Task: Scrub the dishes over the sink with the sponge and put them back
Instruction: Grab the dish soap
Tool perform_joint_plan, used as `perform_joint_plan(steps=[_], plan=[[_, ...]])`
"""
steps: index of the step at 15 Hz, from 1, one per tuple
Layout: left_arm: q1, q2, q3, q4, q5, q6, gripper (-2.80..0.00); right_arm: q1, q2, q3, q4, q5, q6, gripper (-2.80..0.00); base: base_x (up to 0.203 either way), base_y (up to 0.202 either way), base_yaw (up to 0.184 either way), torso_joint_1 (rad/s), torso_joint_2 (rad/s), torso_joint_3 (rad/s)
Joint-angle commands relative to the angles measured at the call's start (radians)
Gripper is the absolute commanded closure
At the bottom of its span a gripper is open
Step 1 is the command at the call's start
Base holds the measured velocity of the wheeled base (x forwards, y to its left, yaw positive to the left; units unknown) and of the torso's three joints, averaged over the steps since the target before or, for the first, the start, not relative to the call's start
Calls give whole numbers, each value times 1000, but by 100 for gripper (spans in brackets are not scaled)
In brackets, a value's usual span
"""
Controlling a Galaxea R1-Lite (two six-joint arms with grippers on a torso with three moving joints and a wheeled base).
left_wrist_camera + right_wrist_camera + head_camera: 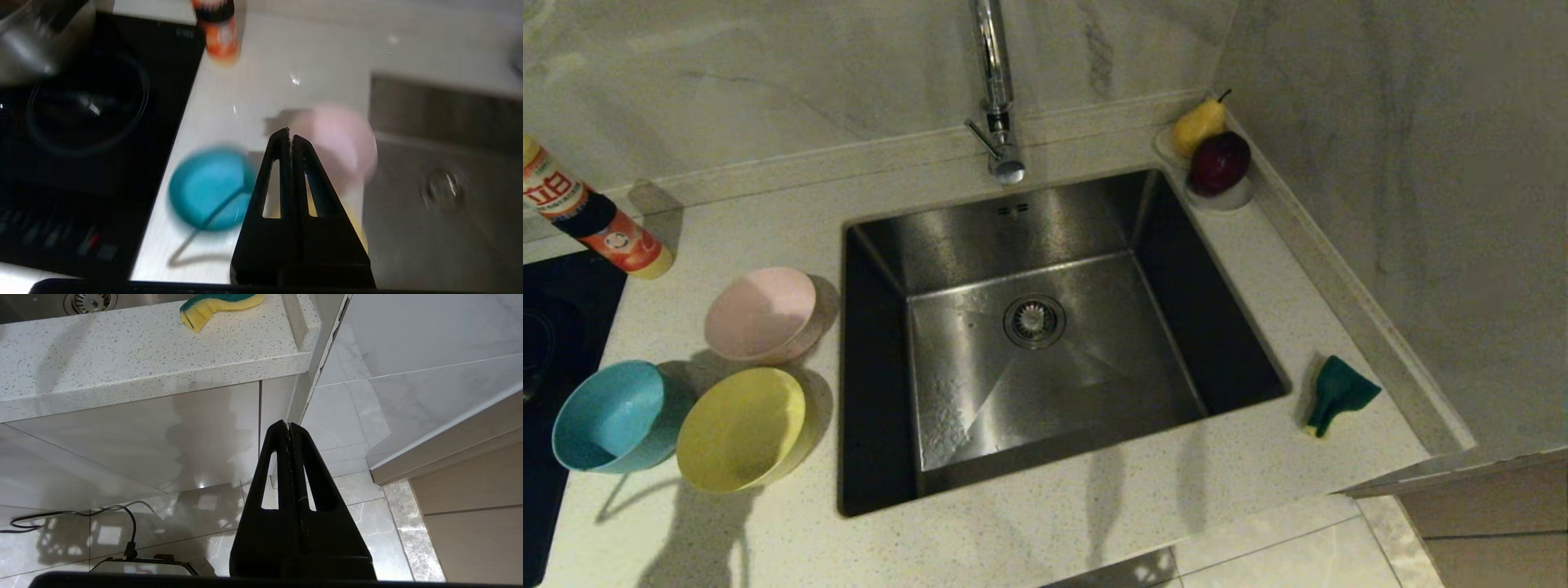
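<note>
Bowls first, and all three sit on the tabletop [1045, 539] to the left of the sink [980, 384], none of them lifted, none over the basin. Nearest the front edge is the yellow bowl [742, 429], with the blue bowl [611, 416] just beside it on its left and the pink bowl [761, 314] a little behind, close to the sink's left rim. No suds or water show on any of them, so by the look of it the scrubbing has not begun.

Toward that cluster points the left claw [291, 136], fingers pressed together and holding nothing; in its own wrist view the tips sit in front of the pink bowl, though how far it stands from the bowls cannot be told. Down below the tabletop edge, the right claw [289, 425] is parked, pointing at the floor tiles, likewise closed and empty.

Across the basin, the sponge [1335, 394] lies on the right-hand strip of tabletop, green side up and curled, untouched. The sink itself holds nothing but its drain strainer [1035, 320]. Farther back stand the faucet [996, 90], the fruit dish [1217, 196] in the corner and a bottle [588, 216] at far left.

Judged from this, everything remains: sponge to fetch, three bowls to scrub and return.
</note>
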Motion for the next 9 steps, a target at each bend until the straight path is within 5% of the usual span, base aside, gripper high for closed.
perform_joint_plan(steps=[1, 5, 9], plan=[[8, 300, -76, -105, 40, -6, 0, 0, 0, 0, 0, 0, 0, 0, 0, 0, 0, 0, 0, 0], [47, 542, -143, -350, 102, -11, 0, -1, 1, 0, 0, 0, 0, 0, 0, 0, 0, 0, 0, 0], [92, 680, -211, -437, 107, -12, 0, 0, 1, 0, 0, 0, 0, 0, 0, 0, 0, 0, 0, 0]])
